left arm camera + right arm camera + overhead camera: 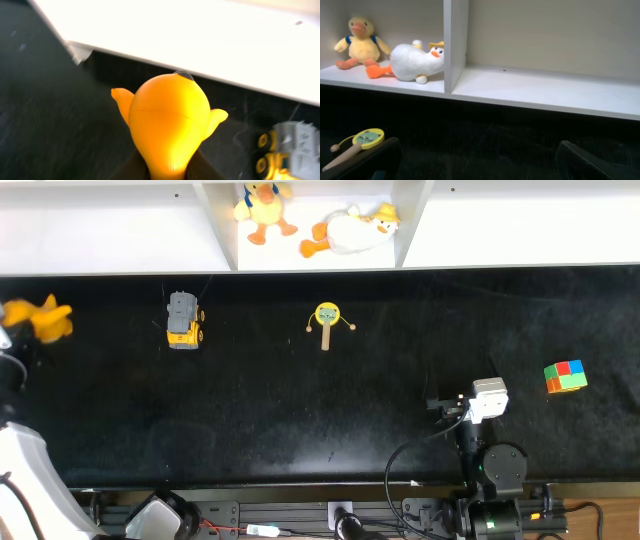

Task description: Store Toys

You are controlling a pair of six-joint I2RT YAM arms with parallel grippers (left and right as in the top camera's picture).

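The yellow toy (167,120), smooth and glossy with a rounded body and two small flaps sticking out at its sides, sits clamped in the left tool (167,172). The tool's dark fingers (131,171) press on the toy's narrow lower end. It hangs at the far left edge of the black surface (300,410), near the front lip of the white shelf (120,230), whose left compartment lies open just ahead.

To the toy's right, a toy truck (183,320) with a grey body and yellow wheels stands on the surface. Farther along lies a round rattle drum (327,320) with a wooden handle, and a blocky colour cube (565,376) sits near the right edge. The three are well apart, with wide bare black felt-like surface between them.

In the shelf's middle compartment a yellow plush duck (357,42) sits upright, and a white plush duck (415,61) lies just beside it against the divider.

The right tool (477,150) hovers well above the surface on the right with its jaws spread wide, gripping nothing and facing the right compartment.
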